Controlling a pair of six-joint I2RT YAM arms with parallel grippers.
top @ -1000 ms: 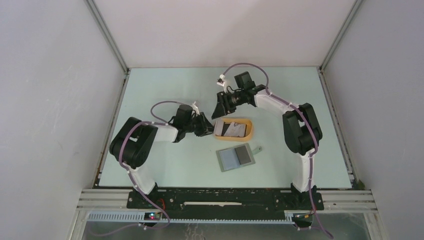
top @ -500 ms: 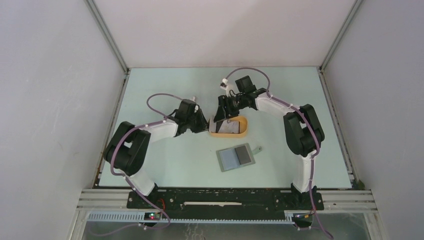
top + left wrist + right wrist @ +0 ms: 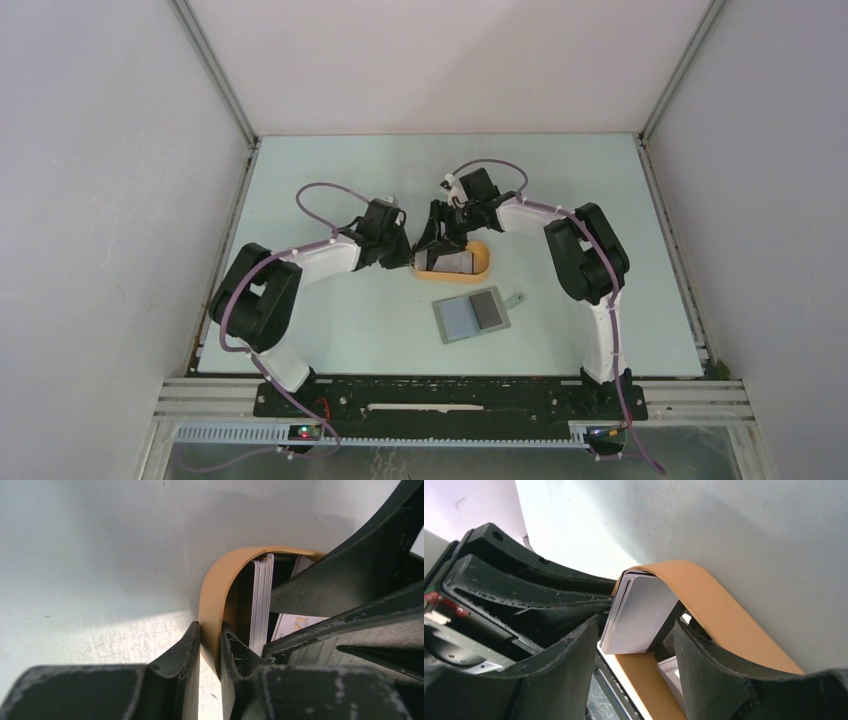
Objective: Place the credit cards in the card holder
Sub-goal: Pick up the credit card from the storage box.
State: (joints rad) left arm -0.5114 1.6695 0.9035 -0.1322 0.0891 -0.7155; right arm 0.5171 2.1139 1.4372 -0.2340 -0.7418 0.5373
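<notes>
The credit cards (image 3: 641, 612) are a whitish stack leaning on edge against the rounded end of an orange oval tray (image 3: 719, 610); another card (image 3: 669, 672) lies flat on its floor. My right gripper (image 3: 636, 635) is open, with its fingers on either side of the stack's lower edge. My left gripper (image 3: 210, 635) is shut on the tray's rim (image 3: 212, 605), and the card edges (image 3: 262, 600) show just beyond it. In the top view both grippers meet at the tray (image 3: 470, 268). The card holder (image 3: 472, 315) lies open and flat, nearer the arm bases.
The holder's small snap tab (image 3: 514, 298) sticks out at its right. White enclosure walls and aluminium posts border the pale green table (image 3: 330, 330) on three sides. The two grippers crowd the tray's left end, close together.
My left gripper moved slightly left with the tray's end and closed on its rim. My right gripper came down and left into the tray and opened wider. The tray shifted slightly left.
</notes>
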